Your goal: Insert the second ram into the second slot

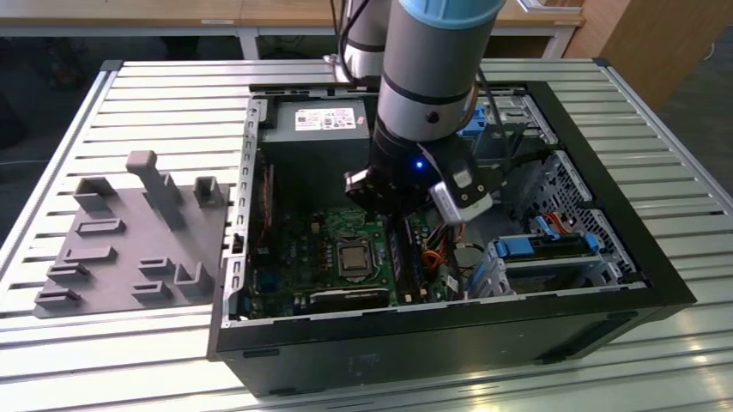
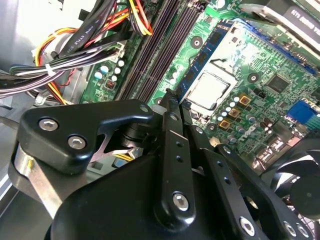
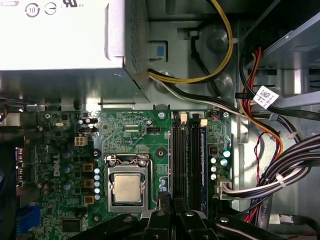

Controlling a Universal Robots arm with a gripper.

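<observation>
Right, your gripper (image 2: 175,100) hangs over the mobo (image 2: 260,70) w/ tips at one end of the second ram (image 2: 206,57), which runs right alongside the CPU socket (image 2: 210,92). Jaws pinch it, but can't tell if it's fully seated, so insertion looks underway, not confirmed.

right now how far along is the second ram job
Done: one blue stick looks seated in the slot nearest the cables. In hand: the gripper holds the second ram in its jaws above the motherboard. Left: seating it; the black slot alongside stands empty.
</observation>
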